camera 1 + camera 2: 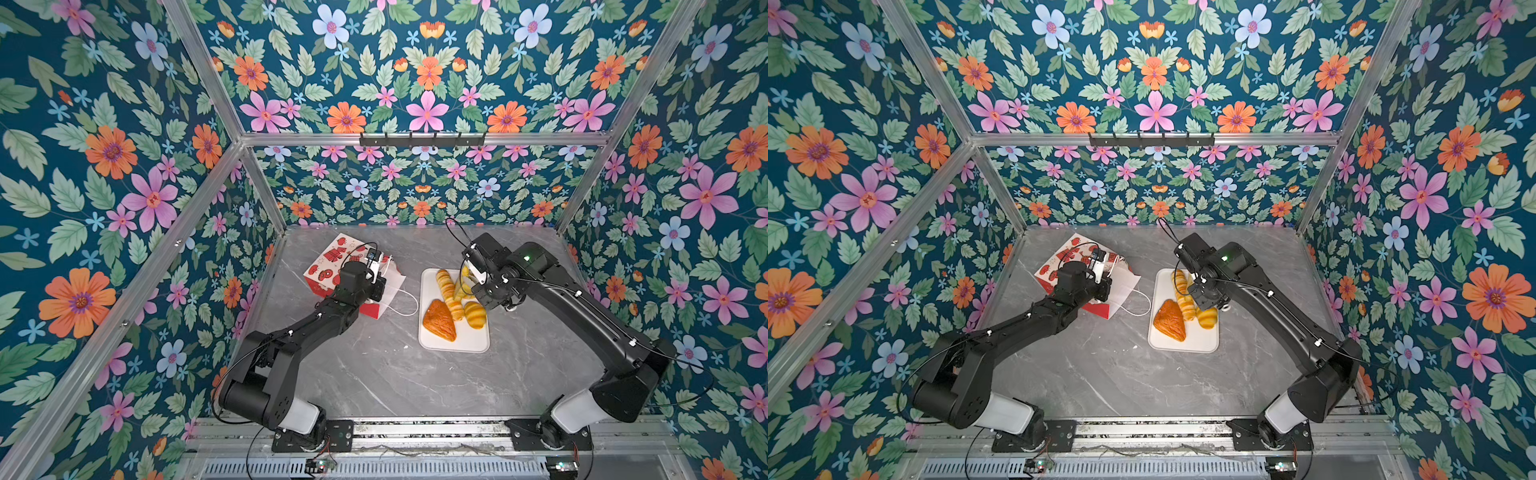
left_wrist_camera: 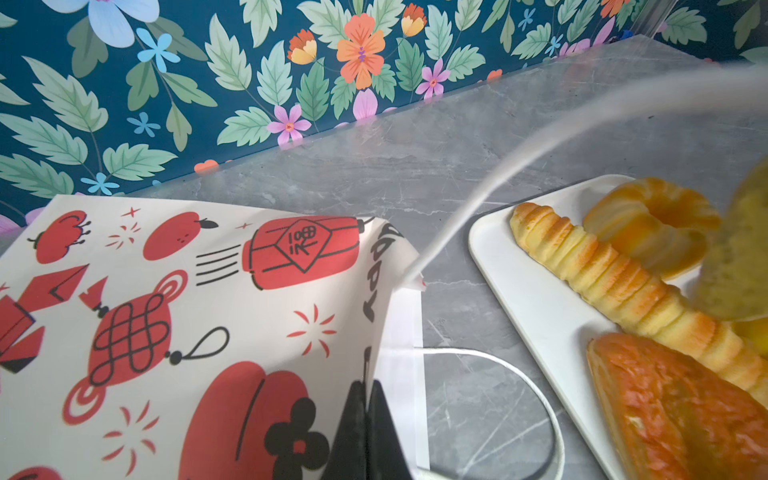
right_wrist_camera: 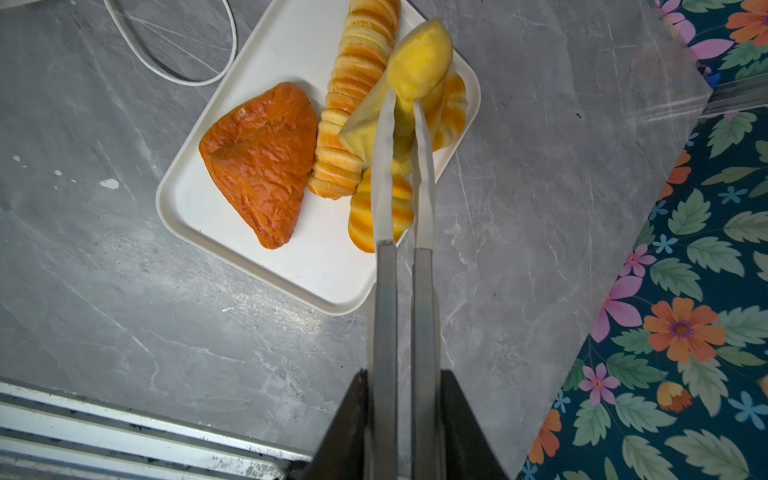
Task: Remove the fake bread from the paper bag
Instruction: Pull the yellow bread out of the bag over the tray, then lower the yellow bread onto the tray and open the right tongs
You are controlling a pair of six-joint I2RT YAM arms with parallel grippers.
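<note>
Midway through the unpacking, the right gripper hangs over the white tray with its long fingers pinched on a yellow pastry, one piece of the fake bread, held clear above the pieces already set down. Four of those lie on the tray: an orange triangular puff, a long ridged roll touching it, a ring at the far end and a striped bun just beside the roll. Across the grey table, the left gripper is clamped on the rim of the paper bag, which lies tipped with its mouth toward the tray and a cord handle looped on the tabletop. The step in hand looks like delivery: the pastry is out of the bag and waits to be placed. The next move would call for lowering it onto a bare patch of tray, of which little shows near the ring, and parting the fingers without knocking the roll. Whether any bread remains inside the bag cannot be told; its interior is hidden in every view.
</note>
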